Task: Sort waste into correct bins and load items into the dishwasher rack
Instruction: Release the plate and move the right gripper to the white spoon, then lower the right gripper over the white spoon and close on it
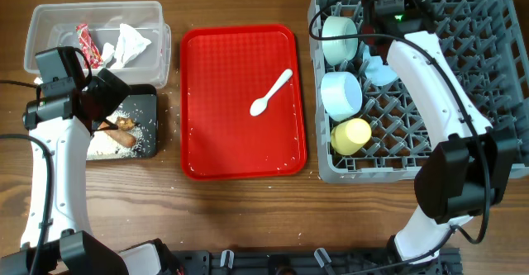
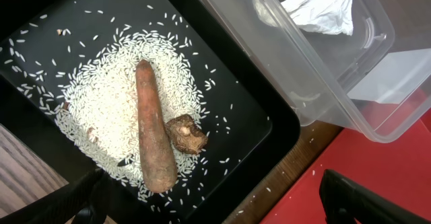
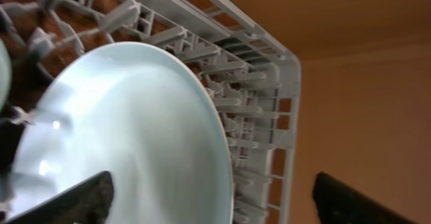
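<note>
The clear tub (image 1: 157,23) at the far left holds the red wrapper (image 1: 86,44) and white tissue (image 1: 131,44). The black tray (image 1: 150,101) below it holds rice (image 2: 101,103), the brown carrot-like stick (image 2: 153,126) and the small brown scrap (image 2: 188,133). My left gripper (image 2: 222,207) is open and empty just above that tray (image 1: 106,96). The white spoon (image 1: 271,92) lies on the red tray (image 1: 207,60). The grey rack (image 1: 463,35) holds two pale blue bowls (image 1: 339,40) (image 1: 340,93), the yellow cup (image 1: 350,135) and the plate (image 3: 128,130). My right gripper (image 3: 215,207) is open astride the plate's rim.
The tub's wall (image 2: 323,69) with tissue (image 2: 323,5) stands right beside the black tray's edge (image 2: 269,126). The red tray's corner (image 2: 377,157) lies close by, with bare wood between. A few loose rice grains lie on the wood. Rack pegs (image 3: 262,116) crowd round the plate.
</note>
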